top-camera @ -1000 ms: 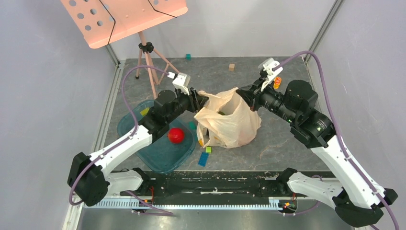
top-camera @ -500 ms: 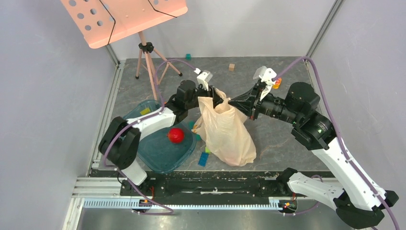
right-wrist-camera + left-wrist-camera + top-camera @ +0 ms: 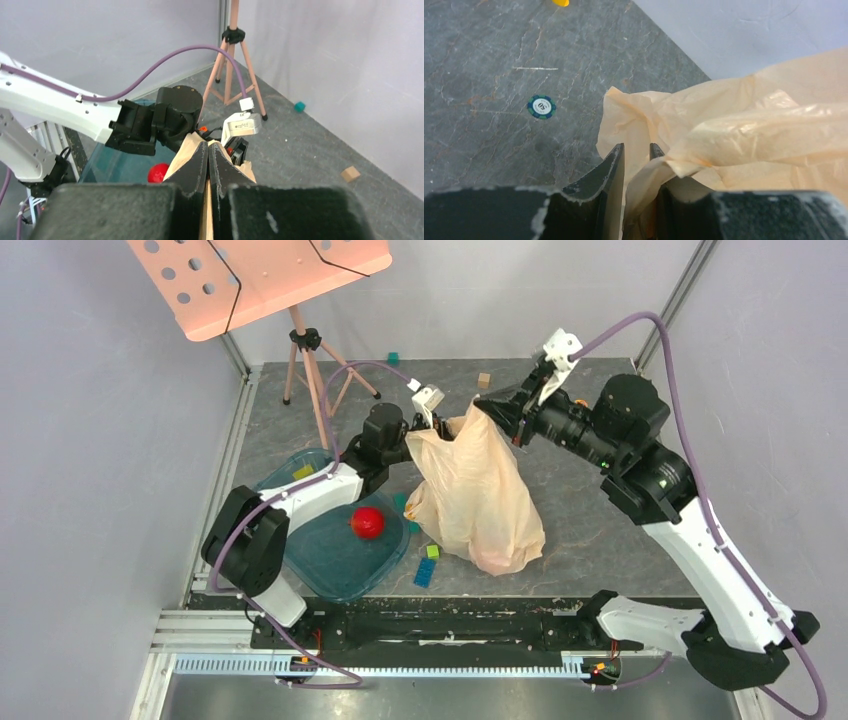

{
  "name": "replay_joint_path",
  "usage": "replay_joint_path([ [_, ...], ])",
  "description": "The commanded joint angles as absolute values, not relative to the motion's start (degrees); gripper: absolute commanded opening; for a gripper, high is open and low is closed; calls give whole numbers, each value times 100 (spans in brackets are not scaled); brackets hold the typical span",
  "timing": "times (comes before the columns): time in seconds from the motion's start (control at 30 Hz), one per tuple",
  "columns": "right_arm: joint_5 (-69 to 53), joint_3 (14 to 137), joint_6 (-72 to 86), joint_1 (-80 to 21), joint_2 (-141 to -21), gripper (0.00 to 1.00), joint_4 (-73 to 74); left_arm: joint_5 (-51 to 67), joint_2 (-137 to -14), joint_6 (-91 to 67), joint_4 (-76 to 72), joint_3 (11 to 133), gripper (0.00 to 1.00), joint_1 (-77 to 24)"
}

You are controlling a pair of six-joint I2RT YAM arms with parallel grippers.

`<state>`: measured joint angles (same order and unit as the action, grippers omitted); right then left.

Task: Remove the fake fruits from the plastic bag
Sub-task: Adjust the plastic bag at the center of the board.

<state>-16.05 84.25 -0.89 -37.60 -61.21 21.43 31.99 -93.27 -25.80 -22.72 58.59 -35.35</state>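
Left arm (image 3: 300,502): white moulded shell links joined by black cylindrical joint housings (image 3: 245,545). Small dark screws (image 3: 78,98) dot the white link well back from the hand.

Right arm (image 3: 712,575): same build, white links, with a bulky black motor block (image 3: 655,480) behind the wrist.

A purple cable (image 3: 335,390) runs the left arm's length to the wrist. A second purple cable (image 3: 640,317) does likewise on the right.

Each wrist carries a white camera housing above the hand, one on the left (image 3: 428,398) and one on the right (image 3: 560,343).

Left gripper (image 3: 636,147): black tapered fingers (image 3: 609,185), body edges chipped pale grey.

Right gripper (image 3: 208,145): matte black, grainy body, pointed fingers (image 3: 196,170).
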Motion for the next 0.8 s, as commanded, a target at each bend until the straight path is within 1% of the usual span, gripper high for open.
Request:
replay_joint_path([
  [0.0,-1484,9190,-228,-3752,-6471,0,1624,3691,-9172,-2825,-2470,6062,31,-3349],
  [0.07,-1478,9199,-252,-3759,-6532,0,1622,3751,-9200,-3004,-2698,5968,32,-3237],
  [0.1,-1462,9166,-277,-3753,-6518,0,1624,3761,-9208,-3089,-2796,5907,36,-3178],
  [0.17,-1333,8967,-330,-3753,-6421,0,1610,3757,-9190,-3259,-2936,5789,56,-3039],
  [0.23,-1073,8601,-401,-3752,-6256,0,1614,3711,-9115,-3344,-3061,5635,68,-2941],
  [0.27,-915,8399,-438,-3753,-6136,0,1601,3675,-9058,-3352,-3021,5598,85,-2921],
  [0.3,-769,8137,-467,-3755,-6031,0,1606,3632,-9005,-3349,-2957,5574,94,-2910],
  [0.33,-583,7890,-482,-3751,-5933,0,1593,3586,-8926,-3349,-2867,5552,99,-2910],
  [0.5,-42,7131,-449,-3753,-5574,0,1526,3017,-8285,-3408,-2217,5375,100,-2909],
  [0.6,122,7033,-397,-3755,-5529,0,1524,2718,-7804,-3451,-1760,5304,100,-2901],
  [0.77,286,7023,-319,-3759,-5537,0,1521,2582,-7046,-3307,-1051,5171,100,-2903],
])
